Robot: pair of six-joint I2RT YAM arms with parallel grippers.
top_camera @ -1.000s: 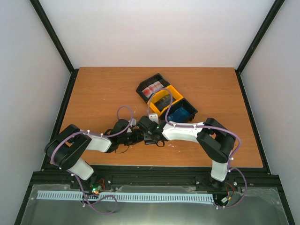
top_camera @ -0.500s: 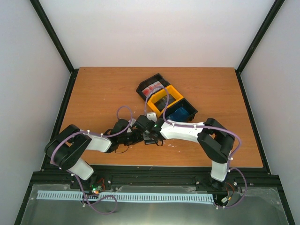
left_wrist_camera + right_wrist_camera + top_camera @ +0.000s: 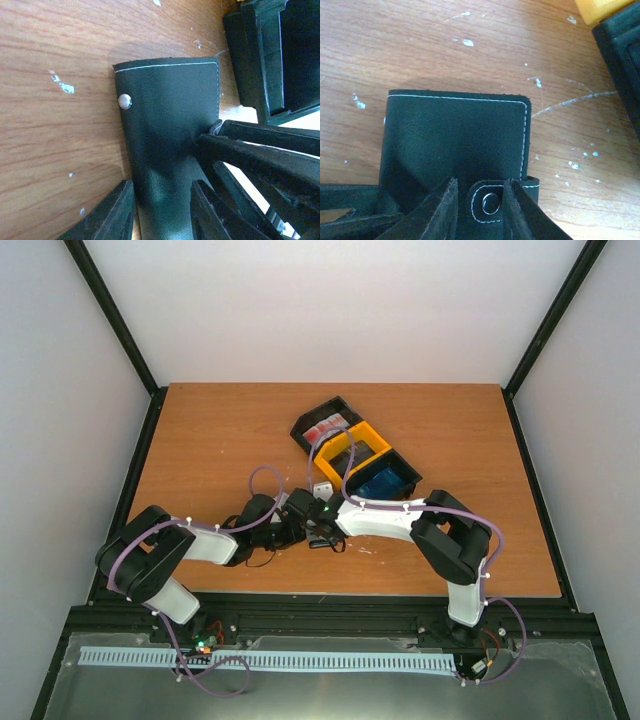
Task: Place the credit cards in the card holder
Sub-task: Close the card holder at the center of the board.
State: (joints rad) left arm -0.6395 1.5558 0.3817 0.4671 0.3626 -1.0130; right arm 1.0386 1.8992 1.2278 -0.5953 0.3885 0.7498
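**Together at the wallet**

Clamped on the small flat black stitched-leather card holder [image 3: 170, 115] was the left gripper [image 3: 161, 189]. The right gripper [image 3: 480, 182] straddled its short snap-button clasp tab [image 3: 490, 202]; whether it gripped, I could not tell. The holder lay on the scuffed brown wood-grain table [image 3: 470, 50], near the joined black-yellow-black plastic bins [image 3: 355, 455], with plain white walls [image 3: 330, 310] around.
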